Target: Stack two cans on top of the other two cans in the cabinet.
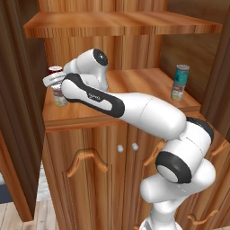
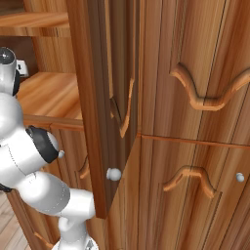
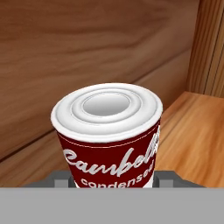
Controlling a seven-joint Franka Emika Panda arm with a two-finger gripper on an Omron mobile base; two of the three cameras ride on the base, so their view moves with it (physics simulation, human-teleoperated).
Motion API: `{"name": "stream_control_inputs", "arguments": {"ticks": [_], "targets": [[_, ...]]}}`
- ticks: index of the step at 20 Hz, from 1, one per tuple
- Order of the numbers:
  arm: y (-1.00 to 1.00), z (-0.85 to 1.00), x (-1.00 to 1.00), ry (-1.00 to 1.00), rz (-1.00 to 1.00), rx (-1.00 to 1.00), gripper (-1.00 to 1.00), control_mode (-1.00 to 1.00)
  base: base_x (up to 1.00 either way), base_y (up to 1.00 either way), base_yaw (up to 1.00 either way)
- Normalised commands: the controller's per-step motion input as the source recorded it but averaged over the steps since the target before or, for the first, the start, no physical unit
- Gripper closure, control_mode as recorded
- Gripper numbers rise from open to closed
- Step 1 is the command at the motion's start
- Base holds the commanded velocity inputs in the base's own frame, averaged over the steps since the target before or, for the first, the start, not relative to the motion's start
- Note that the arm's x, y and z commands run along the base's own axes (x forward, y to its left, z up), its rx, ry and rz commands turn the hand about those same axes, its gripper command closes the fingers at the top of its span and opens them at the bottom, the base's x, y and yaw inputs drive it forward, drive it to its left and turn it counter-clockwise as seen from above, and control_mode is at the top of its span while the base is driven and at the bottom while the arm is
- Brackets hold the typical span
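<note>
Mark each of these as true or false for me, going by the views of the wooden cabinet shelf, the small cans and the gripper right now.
1. The gripper is shut on the dark red and white soup can. True.
2. The red and white can sits above another can at the left end of the shelf. True; whether the two touch cannot be told.
3. The stacked pair of cans, teal-blue on top, lies tipped over. False; it stands upright at the right of the shelf.
4. The red and white can's lid is dark brown. False; the hand view shows a white lid with raised rings.
5. The warm-brown wooden cabinet has small round silver knobs on its lower doors. True.
</note>
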Motion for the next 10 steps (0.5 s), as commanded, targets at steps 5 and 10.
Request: {"name": "stream_control_inputs", "arguments": {"ticks": [5,10], "targets": [[0.0,-0.13,-0.01,0.01,0.0,-0.01,1.0,-1.0,0.0,0.0,0.0],[0.0,-0.07,0.0,0.0,0.0,-0.01,1.0,-1.0,0.0,0.0,0.0]]}}
